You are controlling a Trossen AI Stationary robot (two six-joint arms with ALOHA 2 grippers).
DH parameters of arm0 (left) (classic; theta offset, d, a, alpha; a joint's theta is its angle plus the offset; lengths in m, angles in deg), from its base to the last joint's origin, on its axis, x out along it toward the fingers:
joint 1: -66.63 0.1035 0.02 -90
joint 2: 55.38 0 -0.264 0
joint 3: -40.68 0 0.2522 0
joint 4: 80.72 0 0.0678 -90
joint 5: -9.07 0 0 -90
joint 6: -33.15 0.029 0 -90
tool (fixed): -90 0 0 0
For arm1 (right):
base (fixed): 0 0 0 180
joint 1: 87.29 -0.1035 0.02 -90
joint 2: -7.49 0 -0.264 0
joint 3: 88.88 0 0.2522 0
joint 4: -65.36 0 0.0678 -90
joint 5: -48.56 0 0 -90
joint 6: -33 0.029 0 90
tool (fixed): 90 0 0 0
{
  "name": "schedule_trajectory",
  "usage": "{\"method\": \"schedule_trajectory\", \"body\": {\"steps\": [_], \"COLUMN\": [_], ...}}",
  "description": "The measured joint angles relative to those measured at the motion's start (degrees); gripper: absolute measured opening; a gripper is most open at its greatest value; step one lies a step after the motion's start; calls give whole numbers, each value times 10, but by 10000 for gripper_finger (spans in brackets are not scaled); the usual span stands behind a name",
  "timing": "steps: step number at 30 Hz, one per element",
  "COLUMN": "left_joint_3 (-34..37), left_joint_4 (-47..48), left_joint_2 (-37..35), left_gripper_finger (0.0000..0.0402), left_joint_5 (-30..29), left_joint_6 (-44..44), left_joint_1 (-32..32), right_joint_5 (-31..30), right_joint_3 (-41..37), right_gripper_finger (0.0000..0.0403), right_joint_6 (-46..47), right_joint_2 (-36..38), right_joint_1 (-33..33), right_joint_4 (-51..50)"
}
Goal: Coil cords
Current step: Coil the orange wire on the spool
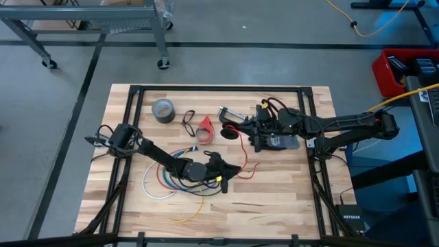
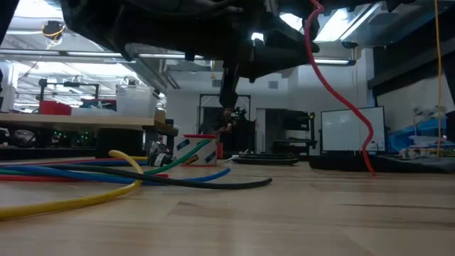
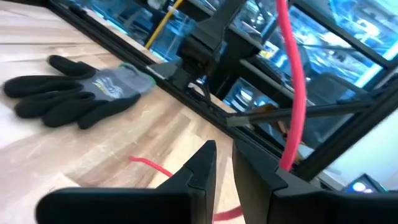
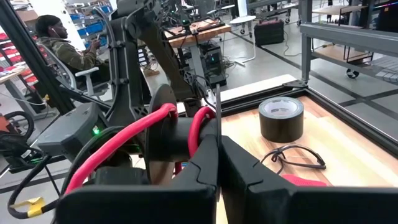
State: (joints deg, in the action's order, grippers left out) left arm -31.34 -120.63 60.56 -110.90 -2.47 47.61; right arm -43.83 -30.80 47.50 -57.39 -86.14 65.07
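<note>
Pale, smooth wood table [image 1: 274, 199]; glossy red plastic-coated wire [image 4: 118, 149] on matt black spool [image 4: 163, 140]; knitted cloth glove [image 3: 74, 93]; dull grey tape roll [image 4: 281, 117].

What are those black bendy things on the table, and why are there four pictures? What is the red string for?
Those are two robot arms, each ending in a two-finger claw. One picture looks down from above, one looks across from table height, and two come from cameras on the arms' wrists.

On the wooden table lie a grey tape roll, a bundle of coloured wires, a red tape dispenser and a black glove.

The right claw is shut on a small black spool with the red wire wound on it. The left claw is nearly closed, with the same red wire hanging beside it.
</note>
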Motion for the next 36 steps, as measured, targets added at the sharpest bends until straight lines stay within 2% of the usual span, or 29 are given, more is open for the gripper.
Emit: {"method": "schedule_trajectory", "body": {"steps": [8,13,20,30,36], "left_joint_3": [0,0,0,0,0], "left_joint_4": [-6,-48,-51,-57,-96], "left_joint_2": [0,-3,-4,-4,-4], "left_gripper_finger": [45,45,45,45,45], "left_joint_5": [6,12,97,109,163], "left_joint_6": [15,4,10,11,5], "left_joint_1": [18,31,38,38,38], "right_joint_5": [6,10,11,20,20], "right_joint_3": [0,0,0,0,0], "right_gripper_finger": [5,5,5,5,5], "right_joint_6": [0,0,0,-15,-25], "right_joint_2": [0,0,-1,-1,-1], "right_joint_1": [0,0,0,0,0], "right_joint_4": [-5,-22,-32,-38,-58]}}
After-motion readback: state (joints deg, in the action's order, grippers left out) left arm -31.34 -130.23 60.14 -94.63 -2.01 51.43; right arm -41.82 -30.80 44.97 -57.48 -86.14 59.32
